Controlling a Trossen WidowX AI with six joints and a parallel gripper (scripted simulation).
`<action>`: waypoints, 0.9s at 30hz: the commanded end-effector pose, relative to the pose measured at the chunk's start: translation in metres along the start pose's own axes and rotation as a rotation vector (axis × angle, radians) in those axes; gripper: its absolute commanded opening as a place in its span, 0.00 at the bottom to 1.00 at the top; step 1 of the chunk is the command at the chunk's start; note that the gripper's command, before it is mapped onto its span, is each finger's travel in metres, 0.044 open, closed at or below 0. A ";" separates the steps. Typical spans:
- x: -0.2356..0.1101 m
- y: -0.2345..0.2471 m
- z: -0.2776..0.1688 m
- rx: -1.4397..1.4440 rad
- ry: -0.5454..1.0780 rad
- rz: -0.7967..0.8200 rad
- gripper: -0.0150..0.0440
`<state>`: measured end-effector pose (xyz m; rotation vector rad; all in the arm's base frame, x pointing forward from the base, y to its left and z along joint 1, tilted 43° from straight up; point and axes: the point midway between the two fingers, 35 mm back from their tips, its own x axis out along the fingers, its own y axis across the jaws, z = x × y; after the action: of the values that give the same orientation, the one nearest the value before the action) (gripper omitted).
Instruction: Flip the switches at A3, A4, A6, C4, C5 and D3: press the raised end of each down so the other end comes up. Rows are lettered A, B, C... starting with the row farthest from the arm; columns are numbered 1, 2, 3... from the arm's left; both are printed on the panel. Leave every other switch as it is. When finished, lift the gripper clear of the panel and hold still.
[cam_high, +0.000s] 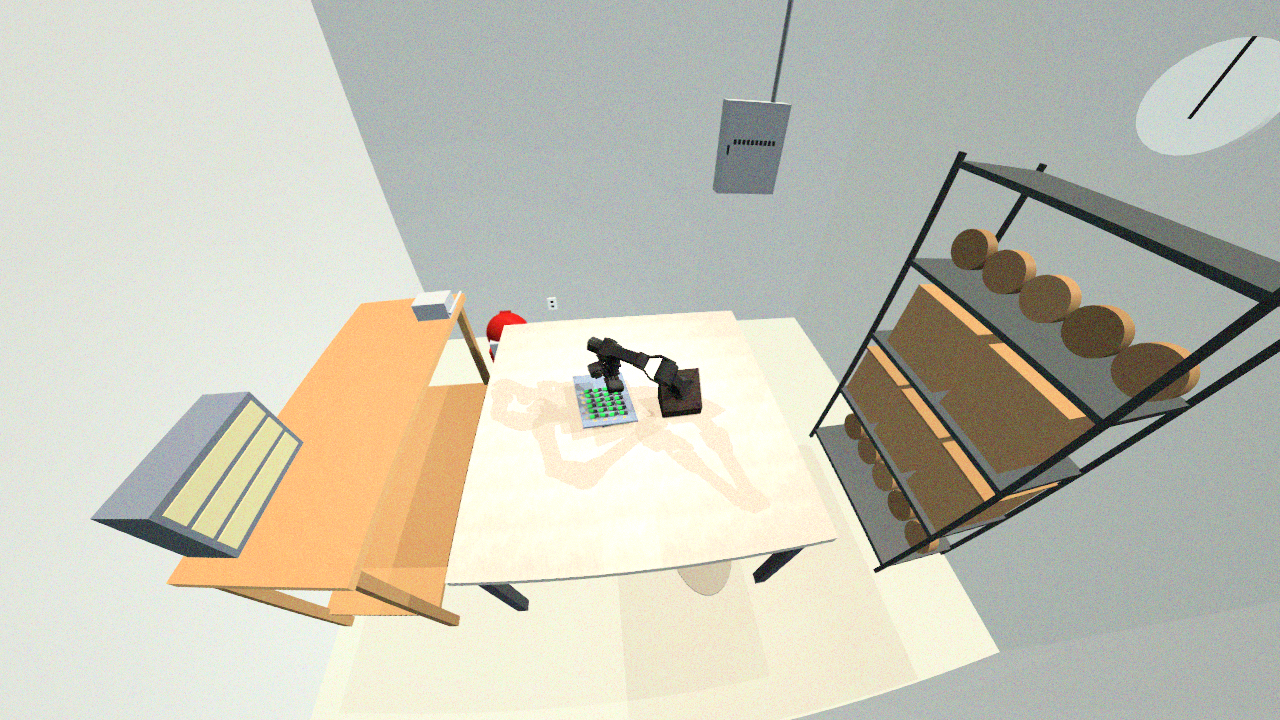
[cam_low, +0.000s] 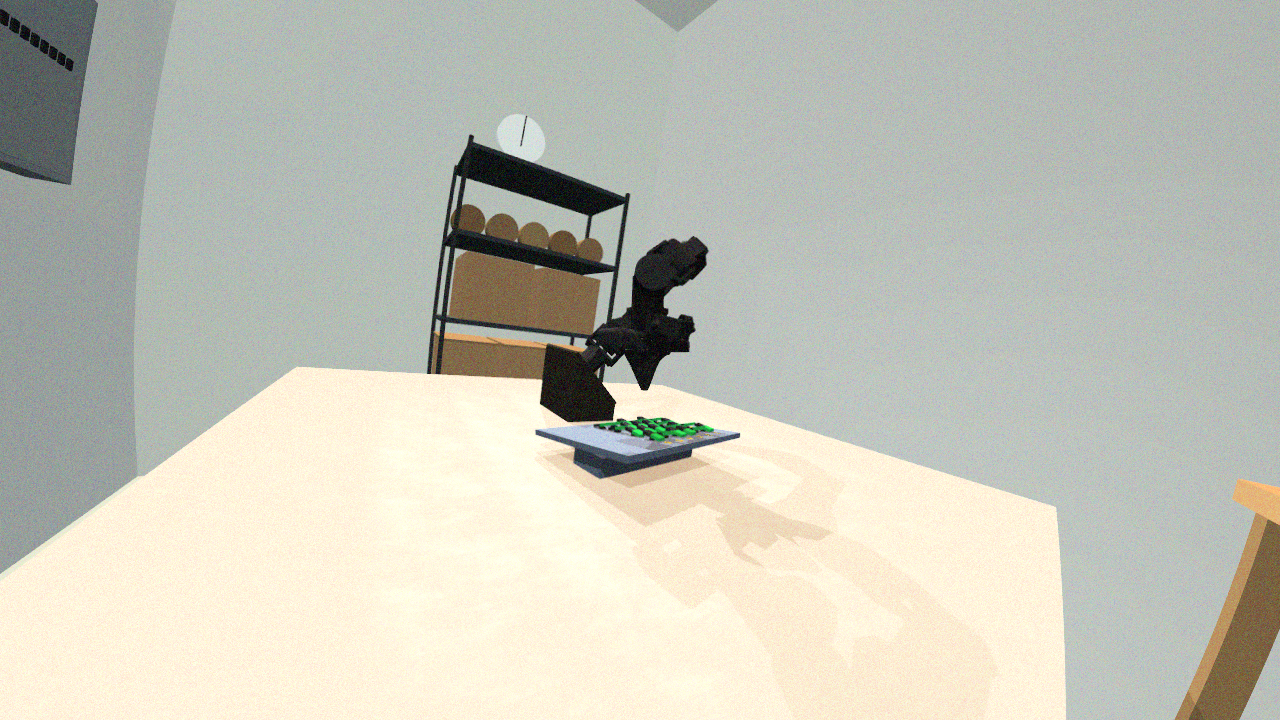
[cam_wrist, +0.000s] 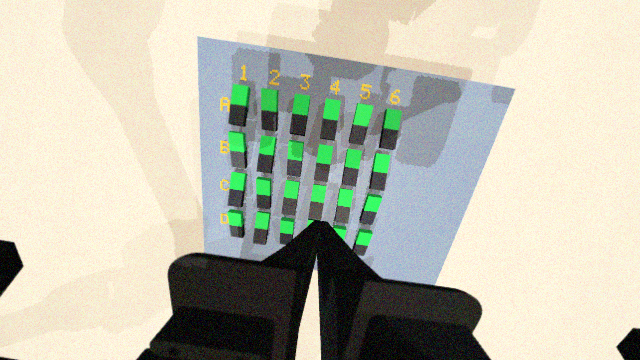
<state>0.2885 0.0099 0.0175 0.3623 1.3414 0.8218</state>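
Wrist view, nearest first: black gripper (cam_wrist: 317, 231) fills the 6 o'clock part of the picture, jaws pressed together into one point with nothing between them. The tip points toward 12 o'clock and overlaps the near edge of row D around column 4, hiding most of that switch.

Beyond the tip lies the switch panel (cam_wrist: 440, 200), pale blue, on the cream surface (cam_wrist: 575, 175). Yellow numbers 1 to 6 run along its far edge; letters A to D run down its 9 o'clock side. Four rows of six rockers, each half green, half dark. In every rocker that shows, the green half is the far half. Which end stands raised cannot be told from this angle. Arm shadow falls grey across rows A and B.

Exterior view: gripper (cam_low: 646, 374) hangs above the panel (cam_low: 572, 436), a clear gap of air between tip and switches. Arm base (cam_low: 565, 394) sits just behind the panel.

Farther back, toward 11 o'clock, a dark shelf rack (cam_low: 441, 295) carries brown boxes and round items.
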 end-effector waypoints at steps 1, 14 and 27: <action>-0.004 -0.022 -0.016 0.005 0.003 -0.004 0.25; 0.032 -0.024 -0.019 0.004 -0.024 -0.002 0.25; 0.047 -0.024 -0.019 0.004 -0.024 -0.001 0.25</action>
<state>0.2788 0.0194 -0.0319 0.3645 1.3190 0.8114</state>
